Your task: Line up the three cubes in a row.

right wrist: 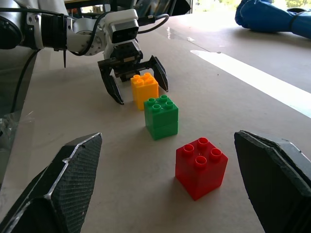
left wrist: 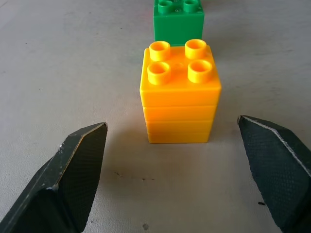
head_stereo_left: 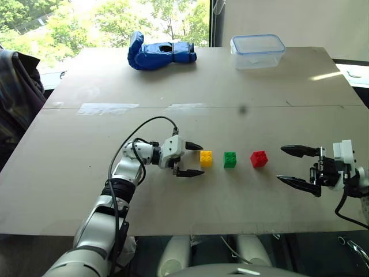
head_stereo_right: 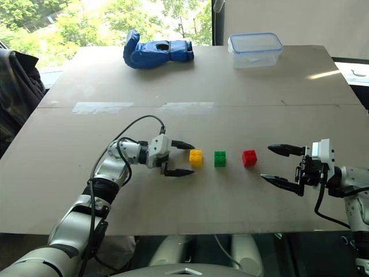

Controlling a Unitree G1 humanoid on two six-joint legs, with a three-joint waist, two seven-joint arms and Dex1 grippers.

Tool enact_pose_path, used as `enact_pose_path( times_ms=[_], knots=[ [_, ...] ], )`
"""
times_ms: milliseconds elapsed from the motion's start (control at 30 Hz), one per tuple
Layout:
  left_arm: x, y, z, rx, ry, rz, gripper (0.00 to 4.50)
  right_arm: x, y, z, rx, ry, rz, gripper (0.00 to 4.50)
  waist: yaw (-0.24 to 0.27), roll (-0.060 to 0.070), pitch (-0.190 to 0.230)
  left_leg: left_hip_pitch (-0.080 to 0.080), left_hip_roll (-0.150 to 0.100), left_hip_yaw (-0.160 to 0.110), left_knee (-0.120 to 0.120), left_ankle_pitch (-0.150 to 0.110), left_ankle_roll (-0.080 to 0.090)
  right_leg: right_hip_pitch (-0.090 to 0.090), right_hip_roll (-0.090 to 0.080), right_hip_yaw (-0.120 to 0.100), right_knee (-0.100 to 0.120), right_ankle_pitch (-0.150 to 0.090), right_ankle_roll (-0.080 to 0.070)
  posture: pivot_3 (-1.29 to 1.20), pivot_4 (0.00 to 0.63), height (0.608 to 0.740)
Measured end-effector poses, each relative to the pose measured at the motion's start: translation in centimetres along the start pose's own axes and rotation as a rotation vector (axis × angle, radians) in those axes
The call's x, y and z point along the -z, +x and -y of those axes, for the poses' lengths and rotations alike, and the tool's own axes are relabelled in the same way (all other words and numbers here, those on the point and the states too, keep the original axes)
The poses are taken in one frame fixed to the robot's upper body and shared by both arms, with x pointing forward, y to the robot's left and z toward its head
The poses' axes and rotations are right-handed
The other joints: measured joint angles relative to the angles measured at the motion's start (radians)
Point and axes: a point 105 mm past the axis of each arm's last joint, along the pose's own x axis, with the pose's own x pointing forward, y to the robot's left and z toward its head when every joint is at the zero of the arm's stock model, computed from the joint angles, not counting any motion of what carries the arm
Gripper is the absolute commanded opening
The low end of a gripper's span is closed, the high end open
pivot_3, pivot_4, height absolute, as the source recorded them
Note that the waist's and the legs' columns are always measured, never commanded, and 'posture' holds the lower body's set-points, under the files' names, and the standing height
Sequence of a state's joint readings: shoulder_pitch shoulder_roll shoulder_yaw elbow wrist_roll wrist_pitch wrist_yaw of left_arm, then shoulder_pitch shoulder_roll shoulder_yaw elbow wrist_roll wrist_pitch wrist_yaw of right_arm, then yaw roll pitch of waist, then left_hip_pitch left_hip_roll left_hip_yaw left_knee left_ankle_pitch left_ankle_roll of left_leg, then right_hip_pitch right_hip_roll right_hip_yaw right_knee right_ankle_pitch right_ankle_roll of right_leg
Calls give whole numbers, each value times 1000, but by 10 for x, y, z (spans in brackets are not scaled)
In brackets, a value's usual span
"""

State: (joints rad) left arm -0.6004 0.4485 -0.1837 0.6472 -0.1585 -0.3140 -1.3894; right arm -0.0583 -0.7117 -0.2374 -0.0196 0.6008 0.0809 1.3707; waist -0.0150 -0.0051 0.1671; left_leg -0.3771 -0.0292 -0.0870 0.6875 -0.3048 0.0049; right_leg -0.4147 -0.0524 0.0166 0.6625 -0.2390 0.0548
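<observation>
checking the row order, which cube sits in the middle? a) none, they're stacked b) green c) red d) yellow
b: the green cube stands on the table between the yellow cube and the red cube, all three apart in one row.

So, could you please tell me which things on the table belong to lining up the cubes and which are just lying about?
Part of the job:
- yellow cube, between the open fingers of the left gripper
- green cube, in the middle
- red cube, nearest the open right gripper

Just lying about:
- blue glove, at the far edge
- clear plastic container, also at the far edge
</observation>
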Motion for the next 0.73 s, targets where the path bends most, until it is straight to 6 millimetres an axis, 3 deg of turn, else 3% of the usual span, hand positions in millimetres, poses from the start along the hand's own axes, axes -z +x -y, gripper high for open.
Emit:
enact_pose_path(
  times_ms=[100, 333, 567, 733],
  knots=[
    [2, -8, 2, -21, -5, 0, 4456, 1, -1, 0, 1, 0, -1, 4500, -3, 0, 0, 0, 0, 0, 0, 0, 0, 0, 0, 0, 0, 0, 0, 0, 150, 740],
    [5, -55, 33, -94, -132, -32, 4456, 22, -18, -2, 67, 49, -40, 4500, 1, 1, 0, 0, 5, 1, -1, -2, 3, 0, 0, 1, 0, 0, 0, 0, 150, 740],
    [11, -71, 65, -289, -325, -77, 4456, 53, -35, 5, 195, 91, -111, 4500, 2, 2, 0, 8, 5, 4, -4, -3, 4, 4, -1, 5, 0, 0, 0, 0, 150, 740],
    [8, -67, 88, -429, -431, -67, 4456, 70, -41, 11, 275, 119, -127, 4500, 0, 2, 0, 16, 6, 6, -4, -3, 5, 11, -1, 7, 0, 0, 0, 0, 150, 740]
  ],
)
